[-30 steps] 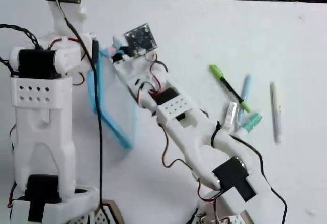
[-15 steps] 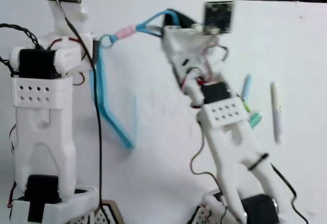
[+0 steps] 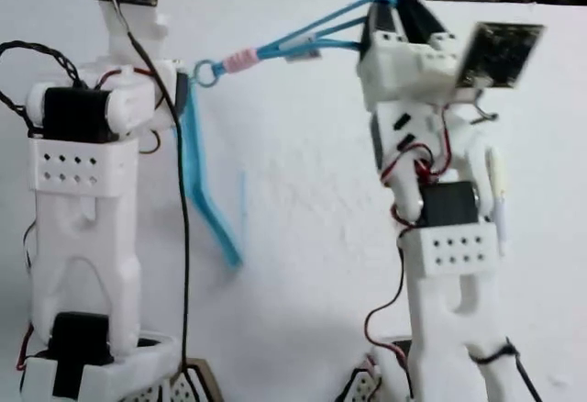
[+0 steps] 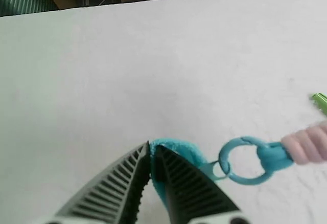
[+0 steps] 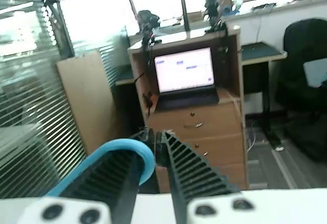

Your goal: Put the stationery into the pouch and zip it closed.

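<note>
The pouch (image 3: 207, 207) is clear with a light blue rim and lies beside the left arm. My left gripper (image 3: 182, 99) is shut on its top corner; in the left wrist view the gripper (image 4: 152, 166) pinches blue fabric (image 4: 176, 150). A blue ring (image 4: 244, 160) and a pink sleeve (image 3: 240, 60) join the pouch to a blue strap (image 3: 298, 42). That strap runs taut to my right gripper (image 3: 390, 9), raised at the far right and shut on the strap's loop (image 5: 120, 151). A white pen (image 3: 496, 177) shows beside the right arm. A green pen's tip (image 4: 319, 100) lies farther off.
The right arm's body (image 3: 445, 237) stands over the spot where the other pens lay and hides them. Black cables (image 3: 182, 237) hang along the left arm. A wooden cabinet with a laptop (image 5: 185, 73) stands beyond the table's far edge.
The right arm has swung from the pouch's top corner to the far right and lifted, drawing the blue strap out taut. The left arm holds its place.
</note>
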